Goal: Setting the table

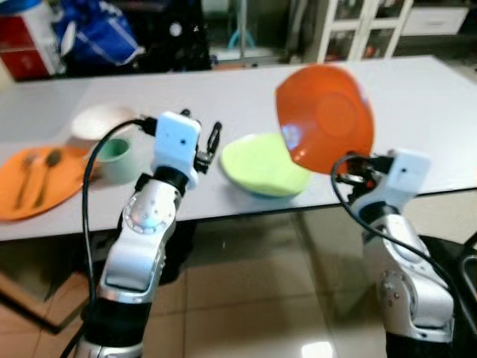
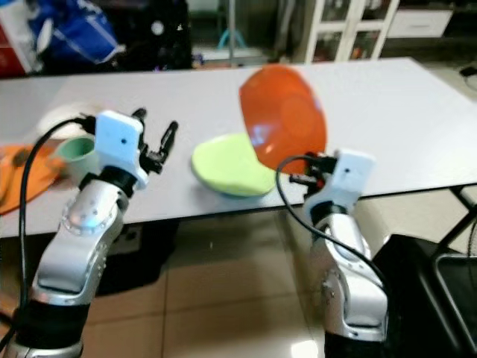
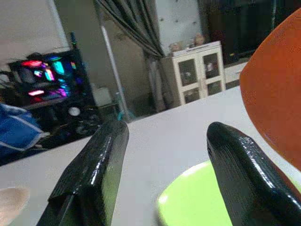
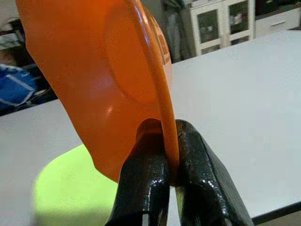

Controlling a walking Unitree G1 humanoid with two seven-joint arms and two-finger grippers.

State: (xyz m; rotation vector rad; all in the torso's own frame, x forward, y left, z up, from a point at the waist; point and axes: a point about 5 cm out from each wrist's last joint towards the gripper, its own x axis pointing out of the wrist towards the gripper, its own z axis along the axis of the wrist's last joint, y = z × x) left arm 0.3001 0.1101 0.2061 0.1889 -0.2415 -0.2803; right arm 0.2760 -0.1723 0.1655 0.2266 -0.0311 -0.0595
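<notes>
Two silver, jointed arms are seen, each capped by a white boxy wrist housing. Black cables are looped alongside. Glossy black fingers [image 3: 240,179] are fitted.

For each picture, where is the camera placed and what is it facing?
Left eye view: head, looking down at the table; both arms show.
Right eye view: same, shifted.
Left wrist view: along the open left gripper toward the green plate.
Right wrist view: along the right gripper, clamped on the orange plate.
All four share both plates.
</notes>
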